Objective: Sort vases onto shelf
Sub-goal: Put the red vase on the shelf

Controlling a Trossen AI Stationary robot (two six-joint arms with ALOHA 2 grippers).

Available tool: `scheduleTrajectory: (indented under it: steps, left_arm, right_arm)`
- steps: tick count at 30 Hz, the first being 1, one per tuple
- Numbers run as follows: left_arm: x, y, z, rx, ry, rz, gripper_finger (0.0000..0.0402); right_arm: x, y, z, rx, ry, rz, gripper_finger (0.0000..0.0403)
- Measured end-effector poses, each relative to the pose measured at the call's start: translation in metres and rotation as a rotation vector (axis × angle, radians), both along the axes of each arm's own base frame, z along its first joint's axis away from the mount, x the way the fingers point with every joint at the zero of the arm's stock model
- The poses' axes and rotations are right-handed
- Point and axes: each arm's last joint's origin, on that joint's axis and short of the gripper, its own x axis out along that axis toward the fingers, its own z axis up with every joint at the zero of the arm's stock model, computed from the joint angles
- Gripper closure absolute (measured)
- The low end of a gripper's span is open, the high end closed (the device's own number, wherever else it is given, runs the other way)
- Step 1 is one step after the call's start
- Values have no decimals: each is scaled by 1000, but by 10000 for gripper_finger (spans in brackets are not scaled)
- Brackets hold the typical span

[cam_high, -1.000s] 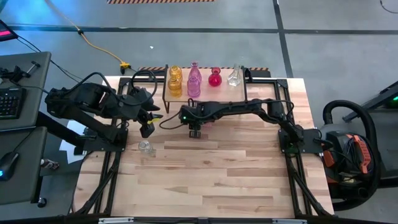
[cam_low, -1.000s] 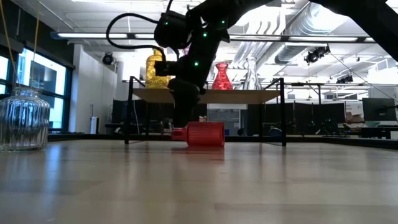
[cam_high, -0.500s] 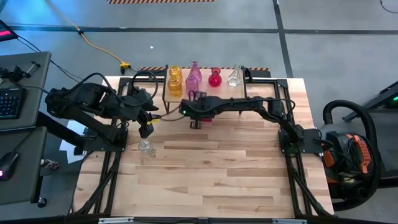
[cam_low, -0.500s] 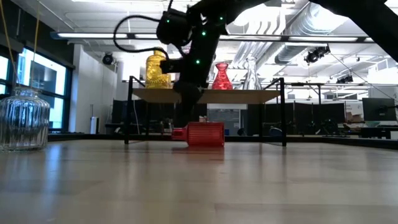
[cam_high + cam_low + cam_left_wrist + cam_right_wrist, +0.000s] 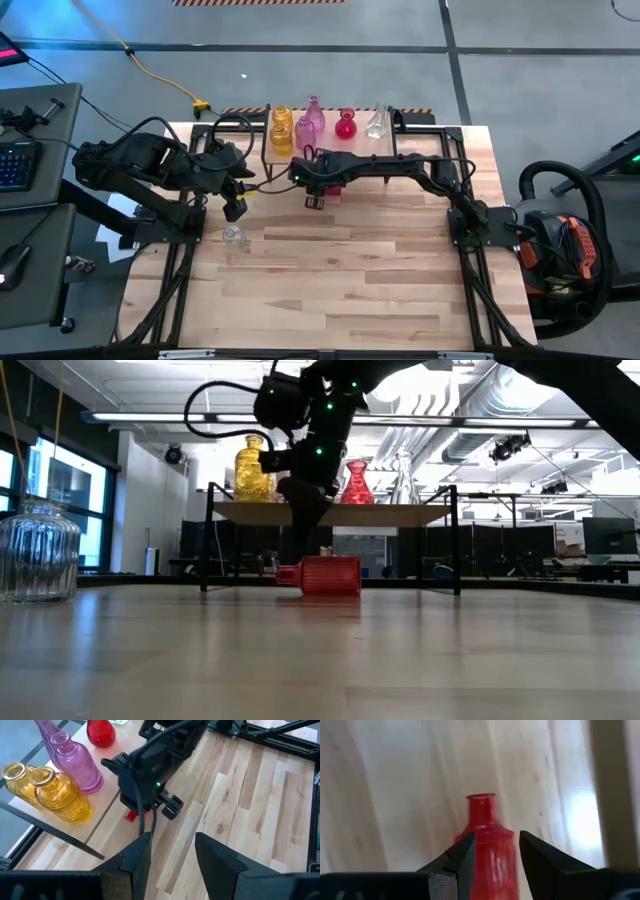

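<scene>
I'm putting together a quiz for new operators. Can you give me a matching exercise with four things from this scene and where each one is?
Things:
1 yellow vases
2 cylindrical red vase
3 right claw
4 left claw

Places:
A over the table's left side, empty
B upright on the shelf
C lying on the table by the shelf
D just above the lying vase

Pairs: 1-B, 2-C, 3-D, 4-A
</scene>
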Motion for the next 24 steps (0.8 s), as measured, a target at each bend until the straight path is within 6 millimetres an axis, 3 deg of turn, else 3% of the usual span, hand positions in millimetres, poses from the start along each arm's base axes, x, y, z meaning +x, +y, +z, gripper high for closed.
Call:
scheduleTrajectory:
  steps: [24]
  left_arm:
    - [0, 0, 0, 0, 0, 0, 257]
  right_arm:
    - [-12, 50, -7, 66, 154, 14, 269]
